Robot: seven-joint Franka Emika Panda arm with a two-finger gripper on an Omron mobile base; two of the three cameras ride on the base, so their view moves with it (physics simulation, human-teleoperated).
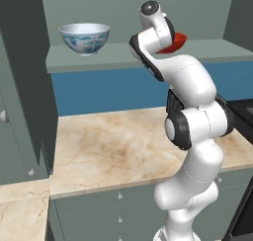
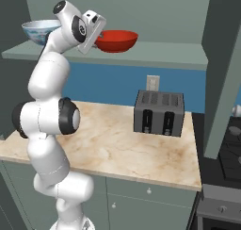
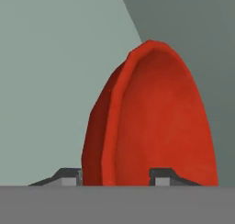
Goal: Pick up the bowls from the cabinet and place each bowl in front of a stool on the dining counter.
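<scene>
Fingers (image 3: 69, 176) straddle red bowl (image 3: 151, 122) rim; no readable writing.

Arm raised high, fingers (image 3: 69, 176) either side of the red bowl's (image 3: 156, 126) rim

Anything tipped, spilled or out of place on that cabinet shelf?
Nothing stands out. The patterned bowl and the red bowl both sit upright on the shelf; the gripper straddles the red bowl's rim.
</scene>
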